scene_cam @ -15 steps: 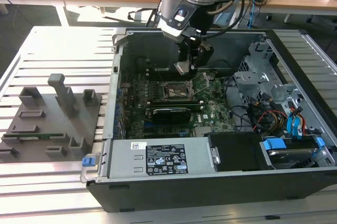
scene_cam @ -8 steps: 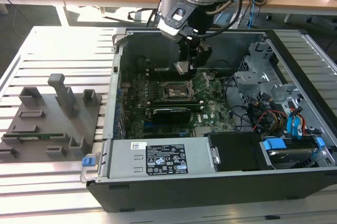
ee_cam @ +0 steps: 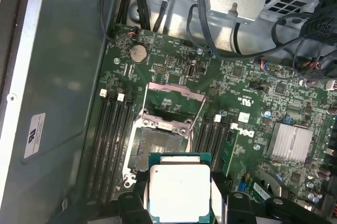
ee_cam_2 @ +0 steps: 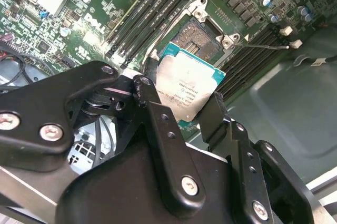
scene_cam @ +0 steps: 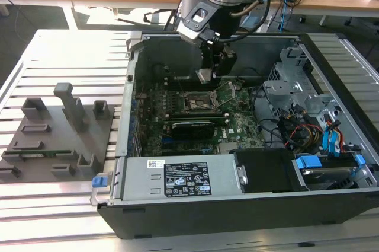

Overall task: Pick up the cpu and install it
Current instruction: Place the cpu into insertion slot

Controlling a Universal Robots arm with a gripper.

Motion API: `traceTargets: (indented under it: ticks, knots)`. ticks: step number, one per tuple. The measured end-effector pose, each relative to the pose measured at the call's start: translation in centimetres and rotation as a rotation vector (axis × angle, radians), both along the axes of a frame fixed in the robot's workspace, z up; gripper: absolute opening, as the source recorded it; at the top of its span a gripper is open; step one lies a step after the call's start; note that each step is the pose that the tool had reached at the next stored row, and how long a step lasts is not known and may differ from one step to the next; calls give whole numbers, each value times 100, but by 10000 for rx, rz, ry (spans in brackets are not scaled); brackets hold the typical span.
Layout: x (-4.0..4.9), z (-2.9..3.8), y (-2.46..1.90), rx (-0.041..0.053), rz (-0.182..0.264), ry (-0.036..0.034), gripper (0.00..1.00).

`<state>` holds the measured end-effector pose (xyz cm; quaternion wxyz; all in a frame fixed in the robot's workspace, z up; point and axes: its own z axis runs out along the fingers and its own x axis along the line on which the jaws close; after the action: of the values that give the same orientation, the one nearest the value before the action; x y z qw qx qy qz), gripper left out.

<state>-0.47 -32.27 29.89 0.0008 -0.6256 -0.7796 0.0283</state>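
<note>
While my hand pinches the cpu by its edges near the socket, I'd call it light, stiff, fragile.

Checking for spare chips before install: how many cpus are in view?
1. The cpu is clamped in the gripper, in the air close to the open socket on the motherboard. The socket shows bare contacts, no chip. Others could be hidden elsewhere in the case.
</note>
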Motion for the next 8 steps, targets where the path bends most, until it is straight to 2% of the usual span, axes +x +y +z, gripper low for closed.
traceTargets:
  ticks: [8]
  knots:
    - [0,0,0,0,-557,0,55]
